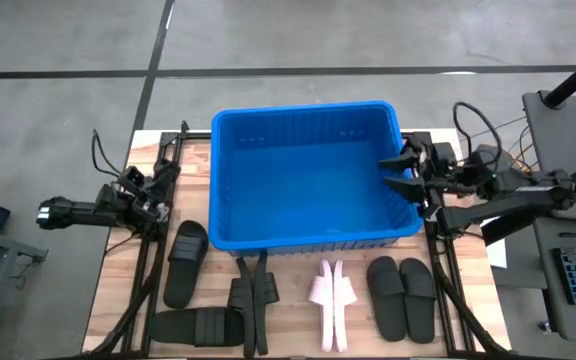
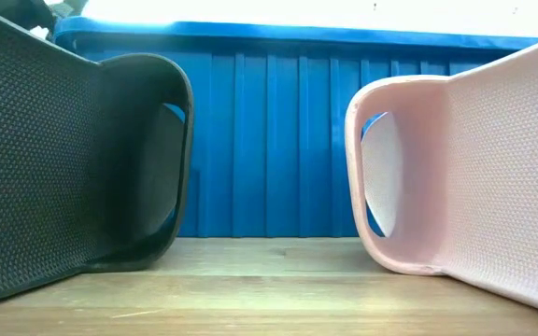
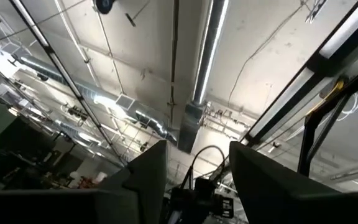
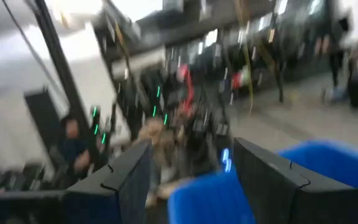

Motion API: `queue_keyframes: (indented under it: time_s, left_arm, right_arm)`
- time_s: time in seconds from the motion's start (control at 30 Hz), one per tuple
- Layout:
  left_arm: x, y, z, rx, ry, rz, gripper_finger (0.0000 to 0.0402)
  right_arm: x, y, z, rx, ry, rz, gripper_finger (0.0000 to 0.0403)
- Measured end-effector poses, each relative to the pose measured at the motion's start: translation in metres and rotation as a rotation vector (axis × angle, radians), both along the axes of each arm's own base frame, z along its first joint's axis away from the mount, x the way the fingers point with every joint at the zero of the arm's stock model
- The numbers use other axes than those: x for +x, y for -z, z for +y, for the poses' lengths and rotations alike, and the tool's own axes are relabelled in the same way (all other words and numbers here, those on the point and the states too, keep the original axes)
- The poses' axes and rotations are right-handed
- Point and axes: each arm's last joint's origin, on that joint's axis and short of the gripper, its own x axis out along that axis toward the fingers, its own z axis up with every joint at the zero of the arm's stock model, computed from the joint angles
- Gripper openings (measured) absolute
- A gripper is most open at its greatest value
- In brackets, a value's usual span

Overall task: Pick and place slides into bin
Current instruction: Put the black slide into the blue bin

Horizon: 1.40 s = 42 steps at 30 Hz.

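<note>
With the blue bin point(image 1: 308, 180) empty mid-counter and every slide (black ones point(image 1: 186, 262) and the pink pair point(image 1: 332, 298)) lying along its 6 o'clock side, the spread, empty right end effector point(image 1: 400, 172) at the bin's 3 o'clock rim risks snagging the wall when reaching down, while the left end effector point(image 1: 150, 198), also parted, waits at 9 o'clock.

Industrial workshop: exposed ceiling ducts point(image 3: 185, 124), concrete floor point(image 1: 268, 40)

High view: even, soft overhead light, sharp, faint shadows on bench point(image 1: 298, 335). Low view – bright glare along top edge, near slides slightly soft. Left wrist view: ceiling strip light point(image 3: 207, 53) glares. Right wrist view – heavy motion blur throughout.
</note>
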Motion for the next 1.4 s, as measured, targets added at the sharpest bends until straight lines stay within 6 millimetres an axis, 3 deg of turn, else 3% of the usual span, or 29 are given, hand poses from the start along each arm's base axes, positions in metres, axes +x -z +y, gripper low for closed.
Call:
queue_keyframes:
  time_s: [0.17, 0.4, 0.53, 0.73, 0.93, 1.13, 1.4]
  left_arm:
    - [0.008, -0.023, 0.000, 0.057, -0.044, 0.097, 0.0160]
    - [0.026, -0.071, -0.001, 0.108, -0.081, 0.199, 0.0160]
    - [0.039, -0.087, -0.001, 0.141, -0.118, 0.244, 0.0160]
    - [0.048, -0.104, 0.001, 0.064, -0.198, 0.254, 0.0160]
    - [0.050, -0.115, 0.003, -0.002, -0.257, 0.185, 0.0160]
    - [0.065, -0.110, 0.003, -0.003, -0.297, 0.224, 0.0160]
    - [0.084, -0.098, 0.003, 0.015, -0.295, 0.311, 0.0160]
  right_arm:
    - [0.009, -0.019, 0.001, 0.008, 0.001, 0.287, 0.0203]
    - [0.004, -0.038, 0.000, 0.012, 0.012, 0.589, 0.0192]
    - [0.006, -0.043, 0.005, 0.001, -0.010, 0.657, 0.0191]
    - [0.014, -0.055, 0.028, -0.110, -0.167, 0.646, 0.0191]
    - [0.016, -0.039, 0.051, -0.147, -0.173, 0.843, 0.0191]
    - [0.029, -0.011, 0.076, -0.056, -0.109, 1.103, 0.0191]
    - [0.040, 0.025, 0.130, -0.137, -0.121, 1.340, 0.0191]
